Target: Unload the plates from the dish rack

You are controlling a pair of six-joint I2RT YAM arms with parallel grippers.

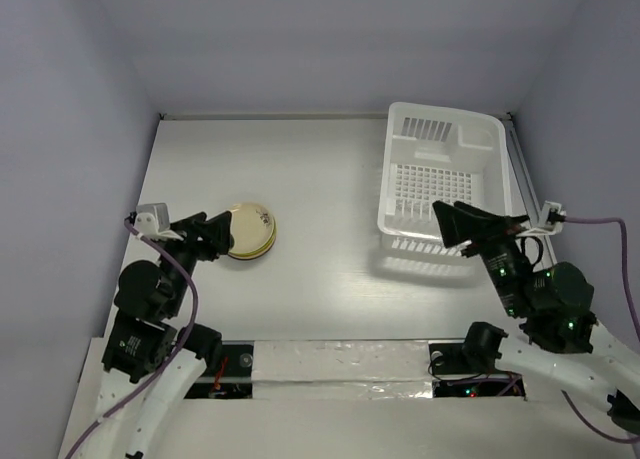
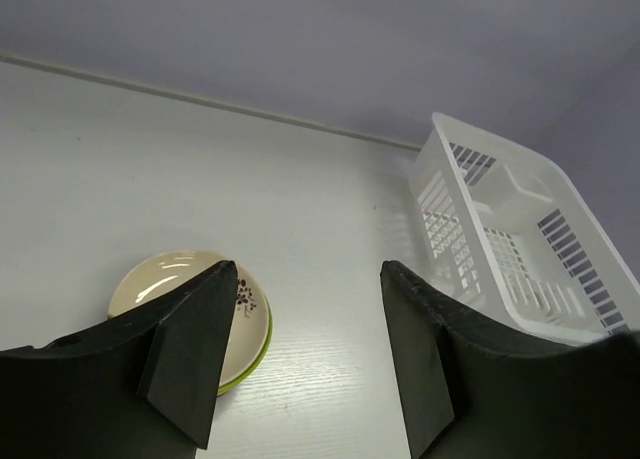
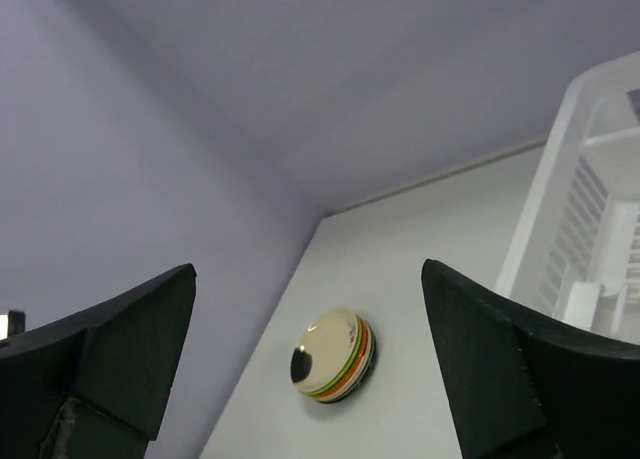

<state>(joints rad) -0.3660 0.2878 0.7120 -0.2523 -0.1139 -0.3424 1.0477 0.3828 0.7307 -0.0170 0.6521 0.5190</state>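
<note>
This is a robotics lab test cell. A plain white desk (image 1: 330, 249) fills the middle of the top view. It is boxed in on the left, far and right sides by bare, pale lilac walls (image 1: 60, 129), like a purpose-built enclosure. Along the bottom edge of that frame, the left arm (image 1: 150, 324) and the right arm (image 1: 595, 357) are mounted on the desk. Purple cables (image 1: 186, 289) trail from them, and small green lights (image 1: 571, 325) glow on the right one. A strip of silvery tape (image 1: 340, 364) runs between their bases. The only household things are a white dish rack (image 1: 440, 111) at upper right and stacked plates (image 1: 252, 229) at centre left.
</note>
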